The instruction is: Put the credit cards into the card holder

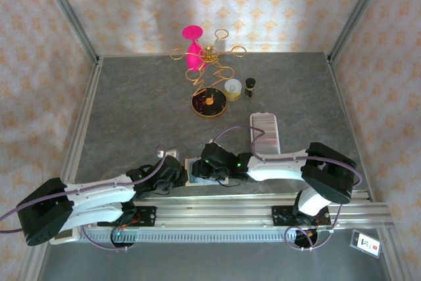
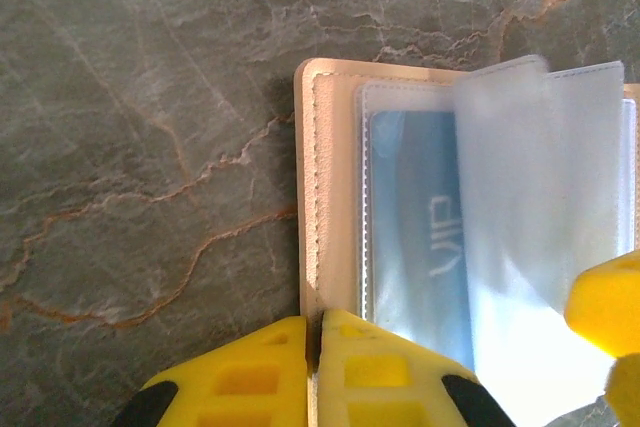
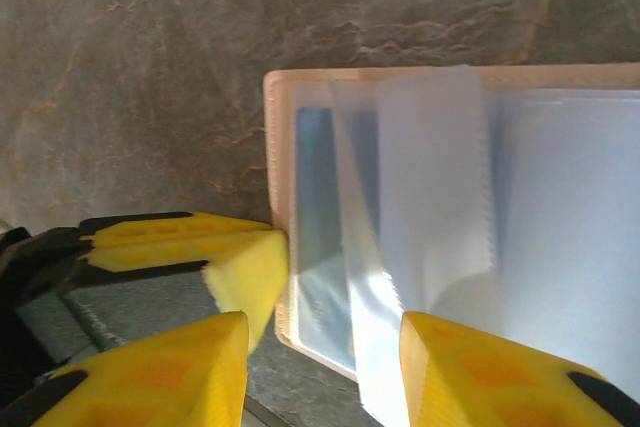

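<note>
Left gripper (image 2: 318,372): my fingers are pressed tight together at the near-left corner of the card holder. I cannot tell whether they nip the cover or only pin it down.
Card holder (image 2: 330,187): it lies open and flat on the grey table (image 2: 130,97), between my two grippers, beige cover down and clear sleeves up.
Blue card (image 2: 415,227): one card marked VIP sits in the left sleeve, seemingly fully seated.
Loose sleeve leaf (image 2: 510,197): it stands half lifted over the middle and is not lying flat.
Right gripper (image 3: 325,377): the jaws are apart, one finger on each side of the lifted leaf and gripping nothing.
Step in hand: probably turning the leaf to reach a free pocket.
How to do it well: keep the left corner anchored so the holder cannot slide. Take only the single leaf, near its free edge. Fold it over gently without creasing it or dragging out the seated card.
</note>
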Available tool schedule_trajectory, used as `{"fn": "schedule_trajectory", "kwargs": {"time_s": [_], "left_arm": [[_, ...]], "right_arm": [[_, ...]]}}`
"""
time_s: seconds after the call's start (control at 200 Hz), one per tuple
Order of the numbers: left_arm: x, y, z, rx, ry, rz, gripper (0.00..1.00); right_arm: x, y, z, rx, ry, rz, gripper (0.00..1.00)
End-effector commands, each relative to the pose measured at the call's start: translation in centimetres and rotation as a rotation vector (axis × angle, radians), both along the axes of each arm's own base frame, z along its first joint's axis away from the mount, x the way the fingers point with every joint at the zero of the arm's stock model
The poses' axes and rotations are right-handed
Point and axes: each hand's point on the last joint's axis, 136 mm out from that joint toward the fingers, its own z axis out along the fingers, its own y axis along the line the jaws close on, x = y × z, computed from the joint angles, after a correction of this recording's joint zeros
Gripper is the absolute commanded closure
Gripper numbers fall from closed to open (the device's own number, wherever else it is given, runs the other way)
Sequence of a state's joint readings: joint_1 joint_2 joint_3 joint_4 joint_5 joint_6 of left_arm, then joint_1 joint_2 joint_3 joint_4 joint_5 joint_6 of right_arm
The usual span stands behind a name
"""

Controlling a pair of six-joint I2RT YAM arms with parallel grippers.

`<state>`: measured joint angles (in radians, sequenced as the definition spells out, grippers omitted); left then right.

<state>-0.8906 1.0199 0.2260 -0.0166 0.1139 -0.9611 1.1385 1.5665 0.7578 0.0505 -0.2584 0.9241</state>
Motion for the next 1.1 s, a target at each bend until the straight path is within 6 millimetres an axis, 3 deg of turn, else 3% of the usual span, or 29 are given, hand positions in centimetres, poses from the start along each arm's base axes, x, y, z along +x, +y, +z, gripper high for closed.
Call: {"fn": "schedule_trajectory", "kwargs": {"time_s": [0.0, 0.496, 0.816, 1.096], "left_arm": [[-0.9, 0.7, -1.3, 0.034, 0.032, -0.01, 0.92], [-0.8, 0.8, -1.0, 0.021, 0.019, 0.001, 0.92], [-0.6, 1.1, -0.6, 0.022, 0.004, 0.016, 0.92], [-0.1, 1.1, 0.4, 0.015, -0.023, 0.031, 0.91]], "right_arm": [[0.2, 1.0, 0.6, 0.021, -0.01, 0.002, 0.57], [0.1, 2.5, 1.5, 0.066, -0.012, 0.024, 0.57], [0.7, 1.3, 2.1, 0.065, -0.052, -0.026, 0.55], [0.6, 1.6, 5.8, 0.178, -0.134, 0.016, 0.46]]}}
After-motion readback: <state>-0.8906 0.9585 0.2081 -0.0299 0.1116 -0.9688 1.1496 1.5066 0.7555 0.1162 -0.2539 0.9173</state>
